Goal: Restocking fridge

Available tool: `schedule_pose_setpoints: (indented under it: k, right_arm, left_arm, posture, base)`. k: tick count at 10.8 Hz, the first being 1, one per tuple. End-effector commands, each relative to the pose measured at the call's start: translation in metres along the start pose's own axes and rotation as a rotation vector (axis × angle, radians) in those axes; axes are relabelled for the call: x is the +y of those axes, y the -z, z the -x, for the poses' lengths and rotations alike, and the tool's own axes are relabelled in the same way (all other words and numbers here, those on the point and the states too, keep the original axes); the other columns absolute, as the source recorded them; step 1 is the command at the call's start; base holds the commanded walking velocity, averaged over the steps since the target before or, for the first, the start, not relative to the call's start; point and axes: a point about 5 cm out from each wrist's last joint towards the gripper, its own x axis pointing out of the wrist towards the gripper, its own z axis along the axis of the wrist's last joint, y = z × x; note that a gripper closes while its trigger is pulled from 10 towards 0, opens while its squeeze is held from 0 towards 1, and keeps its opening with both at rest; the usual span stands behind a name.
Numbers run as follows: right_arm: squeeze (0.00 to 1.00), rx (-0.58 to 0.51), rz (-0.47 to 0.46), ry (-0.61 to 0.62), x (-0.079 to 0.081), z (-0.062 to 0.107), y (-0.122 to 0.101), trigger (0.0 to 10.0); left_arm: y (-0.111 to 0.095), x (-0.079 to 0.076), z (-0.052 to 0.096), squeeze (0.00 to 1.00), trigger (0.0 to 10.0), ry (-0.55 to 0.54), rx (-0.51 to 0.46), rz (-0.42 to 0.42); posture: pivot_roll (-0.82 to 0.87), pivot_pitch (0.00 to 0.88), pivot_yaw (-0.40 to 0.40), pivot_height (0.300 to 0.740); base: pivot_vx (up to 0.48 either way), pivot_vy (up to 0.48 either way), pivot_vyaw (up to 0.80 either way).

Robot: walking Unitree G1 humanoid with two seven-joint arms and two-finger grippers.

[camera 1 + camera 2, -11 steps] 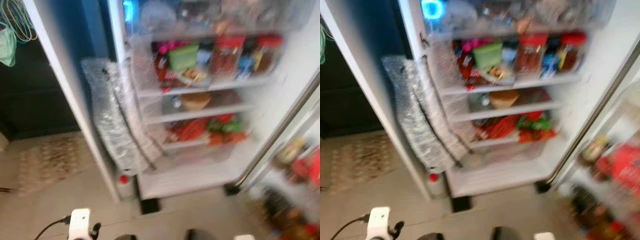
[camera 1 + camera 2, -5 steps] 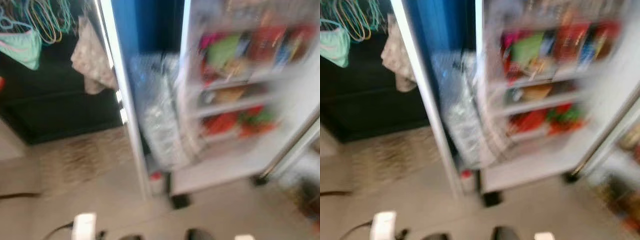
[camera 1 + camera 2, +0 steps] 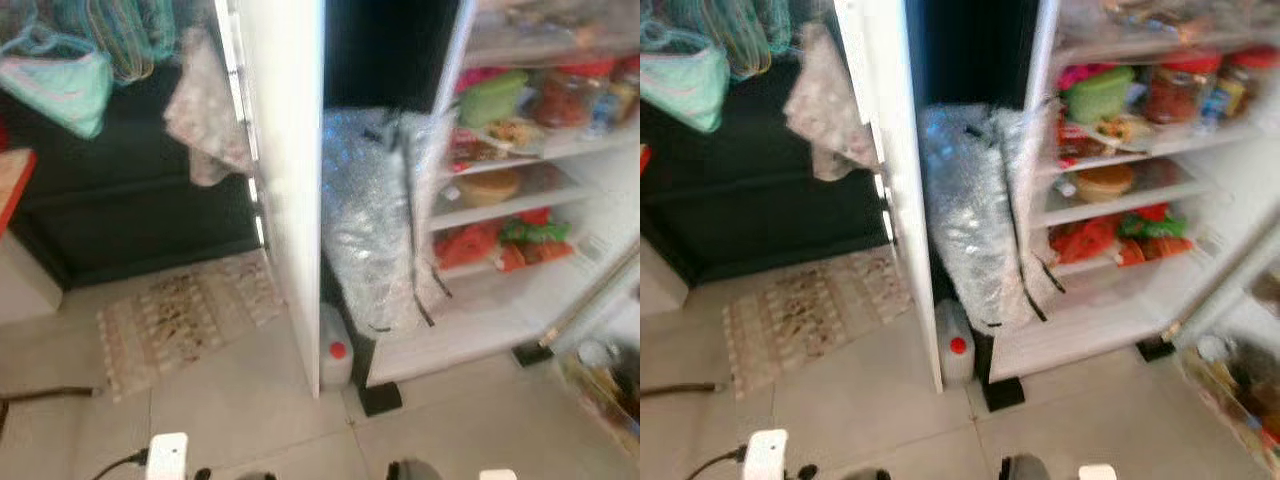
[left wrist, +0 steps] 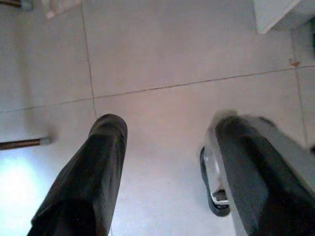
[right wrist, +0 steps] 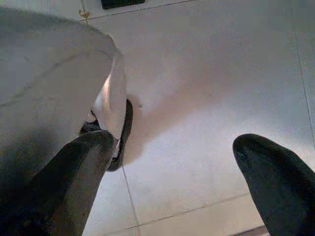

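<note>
The fridge (image 3: 480, 330) stands open on the right of the head views. Its shelves hold a green container (image 3: 492, 97), red-lidded jars (image 3: 1170, 88), a tan bowl (image 3: 487, 187) and red and green packets (image 3: 500, 245). My left gripper (image 4: 167, 128) hangs open above the tiled floor with nothing between its black fingers (image 4: 101, 157). My right gripper (image 5: 177, 147) hangs open the same way, beside my grey leg (image 5: 44, 83). Neither gripper is near the fridge.
A white panel (image 3: 285, 200) stands left of the fridge, with a bubble-wrap bundle (image 3: 375, 230) and a white red-capped jug (image 3: 335, 360) wedged behind it. A patterned rug (image 3: 180, 315) lies on the tiles at left. Clothes and hangers (image 3: 70, 70) hang above. The fridge door's racks (image 3: 610, 380) sit at far right.
The whole picture has shifted: the camera has swung left, so the fridge now sits further right and more of the rug and hanging clothes has come into view. The blur has eased.
</note>
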Motion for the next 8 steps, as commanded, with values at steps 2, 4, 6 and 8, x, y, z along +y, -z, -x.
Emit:
schedule_pose_setpoints:
  k: [2, 4, 6, 8]
  right_arm:
    - [0.0, 0.003, 0.001, -0.048, 0.0125, -0.0011, -0.0005, 10.0]
    - [0.0, 0.002, -0.003, -0.048, 0.0123, -0.0011, -0.001, 10.0]
    - [0.0, 0.001, -0.004, -0.046, 0.0117, -0.0012, -0.0015, 10.0]
    - [0.0, -0.002, -0.013, -0.048, 0.0117, -0.0012, -0.002, 10.0]
  left_arm:
    - [0.0024, 0.0024, 0.0005, 0.0, 10.0, -0.01, 0.011, 0.01]
    - [0.0046, 0.0035, 0.0011, 0.0, 10.0, -0.011, 0.02, 0.014]
    - [0.0075, 0.0029, 0.0015, 0.0, 10.0, -0.009, 0.036, 0.017]
    - [0.0111, 0.0015, 0.0021, 0.0, 10.0, -0.004, 0.054, 0.02]
  posture:
    - [-0.11, 0.0, 0.053, 0.732]
    - [-0.11, 0.0, 0.053, 0.74]
    - [-0.11, 0.0, 0.051, 0.74]
    - [-0.11, 0.0, 0.048, 0.74]
  base:
    - [0.0, 0.0, 0.0]
    - [0.0, 0.0, 0.0]
    - [0.0, 0.0, 0.0]
    - [0.0, 0.0, 0.0]
